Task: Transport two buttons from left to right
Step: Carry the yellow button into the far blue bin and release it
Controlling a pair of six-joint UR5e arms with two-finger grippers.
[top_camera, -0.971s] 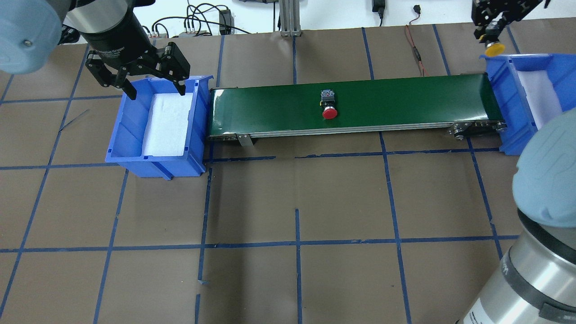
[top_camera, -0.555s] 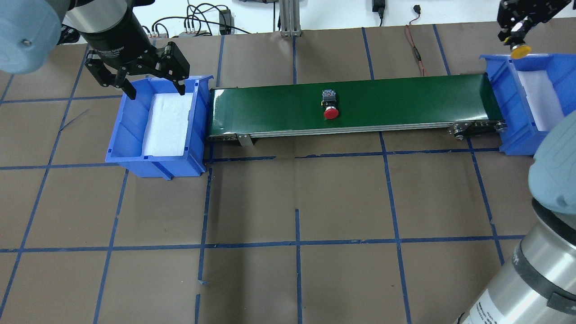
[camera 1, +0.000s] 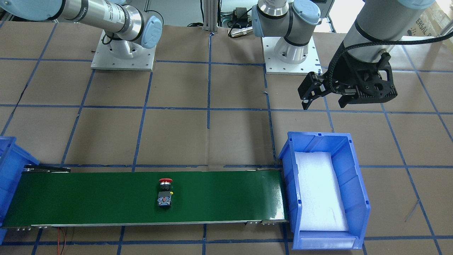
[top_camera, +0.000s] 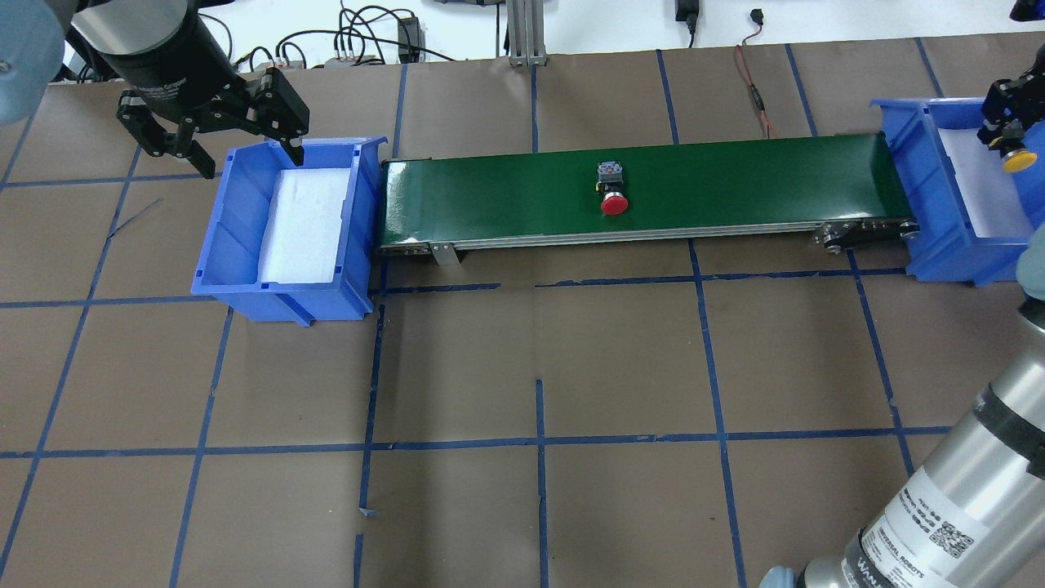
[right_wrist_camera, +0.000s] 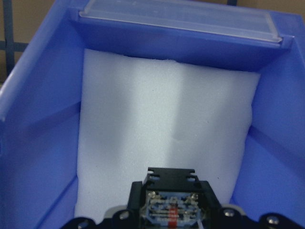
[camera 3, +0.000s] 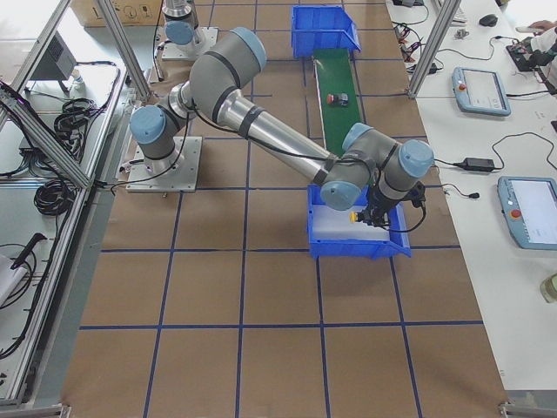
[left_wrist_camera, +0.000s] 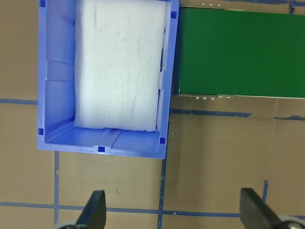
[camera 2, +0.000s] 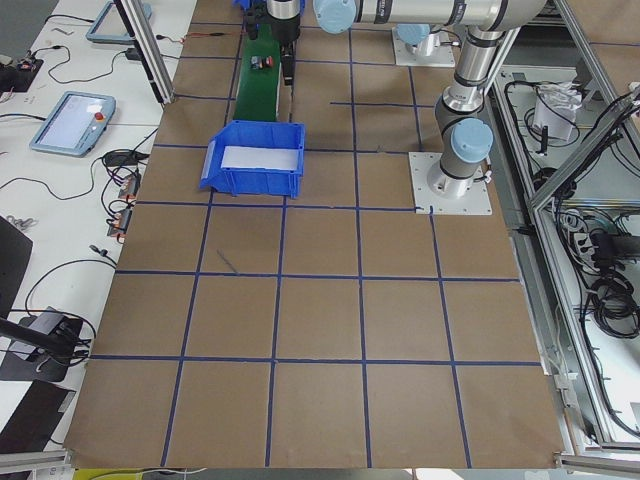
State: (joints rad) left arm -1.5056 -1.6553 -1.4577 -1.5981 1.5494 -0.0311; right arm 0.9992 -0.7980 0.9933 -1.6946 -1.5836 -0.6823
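Yellow button (top_camera: 1019,161), cap hidden in wrist view, clamped in right hand (top_camera: 1007,144); left hand (top_camera: 251,166) apart.

Red button (top_camera: 614,204), yellow button (top_camera: 1019,162) — green belt (top_camera: 735,184).

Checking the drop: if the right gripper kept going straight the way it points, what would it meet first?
Probably the white foam pad in the right blue bin; the right gripper, holding the yellow button, points down at it. Gap unclear.
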